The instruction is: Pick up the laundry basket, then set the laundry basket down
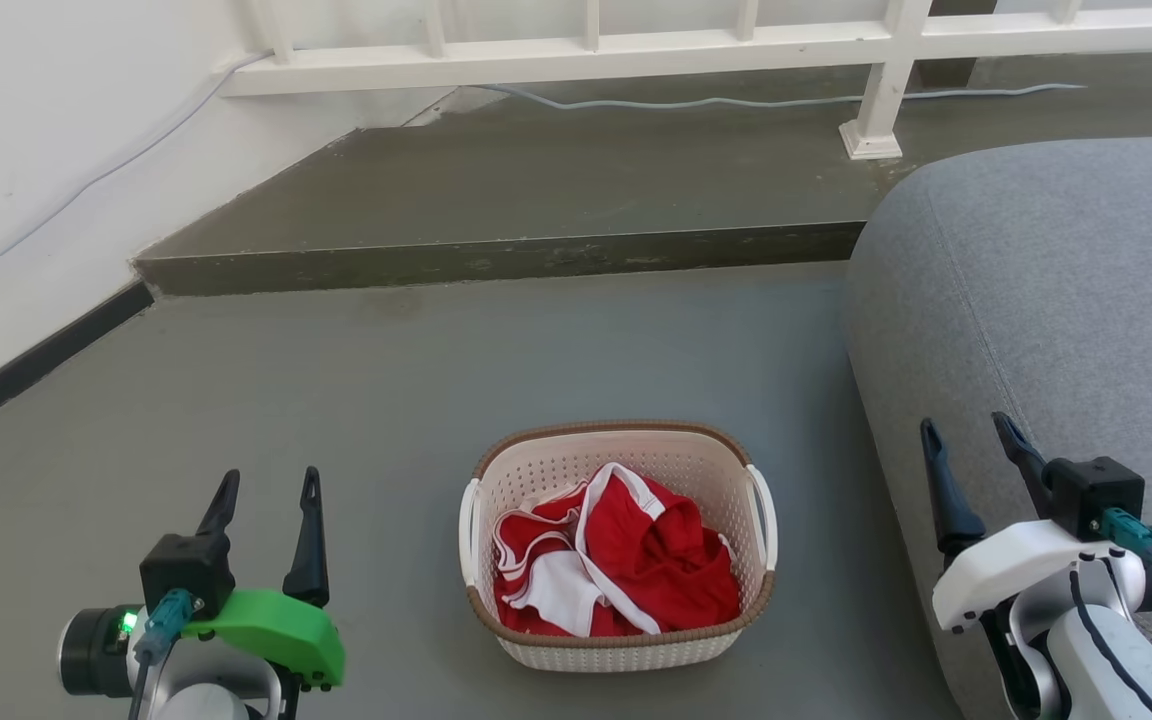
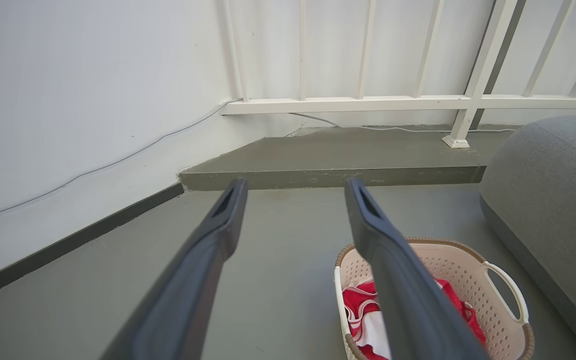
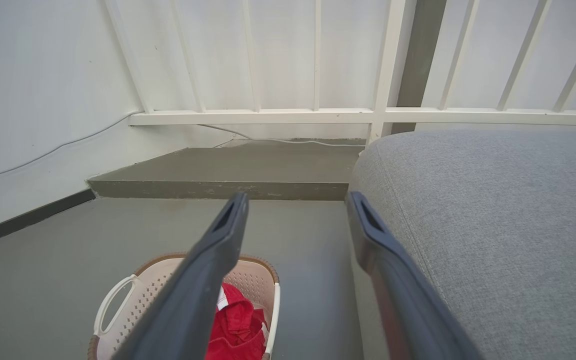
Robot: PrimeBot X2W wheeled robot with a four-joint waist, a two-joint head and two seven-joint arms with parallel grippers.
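Observation:
The laundry basket (image 1: 556, 470) stands on the grey floor in the lower middle of the head view, cream with a brown rim, white side handles and red-and-white clothes inside. My left gripper (image 1: 269, 484) hovers to its left, open and empty, well apart from the near handle. My right gripper (image 1: 968, 430) is open and empty to the basket's right, in front of the grey cushion. In the left wrist view the laundry basket (image 2: 468, 265) sits at the lower right behind my left gripper (image 2: 295, 187). The right wrist view has the laundry basket (image 3: 133, 300) at the lower left of my right gripper (image 3: 295, 200).
A large grey cushioned seat (image 1: 1066, 300) fills the right side, close to the basket. A raised concrete step (image 1: 496, 262) runs across behind it, with a white railing (image 1: 716, 45) and a cable on top. A white wall (image 1: 26, 150) with dark skirting borders the left.

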